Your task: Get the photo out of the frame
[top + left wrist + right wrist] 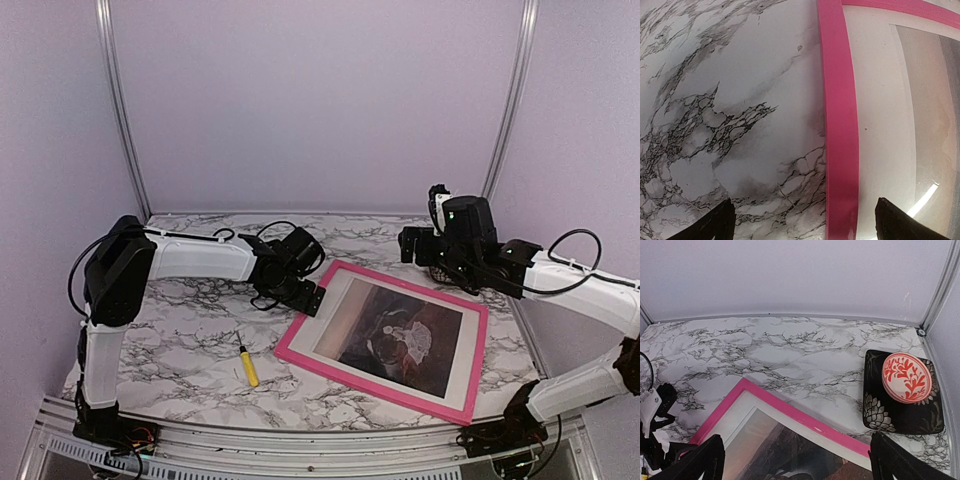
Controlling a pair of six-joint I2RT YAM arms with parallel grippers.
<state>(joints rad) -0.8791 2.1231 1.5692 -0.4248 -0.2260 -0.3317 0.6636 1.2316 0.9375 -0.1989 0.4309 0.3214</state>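
Pink thin rectangular frame (410, 287) lies flat on marble-patterned table (190, 330), dark brownish paper photo (400, 335) inside; yellow screwdriver nearby, black square dish (875, 412) behind; left gripper (805, 227) and right gripper (795, 460) gape empty

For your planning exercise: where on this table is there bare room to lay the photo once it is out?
Free: marble table left of the yellow screwdriver, and the far strip between frame and back wall. Crowded: far right corner, with the black dish and red-patterned bowl.
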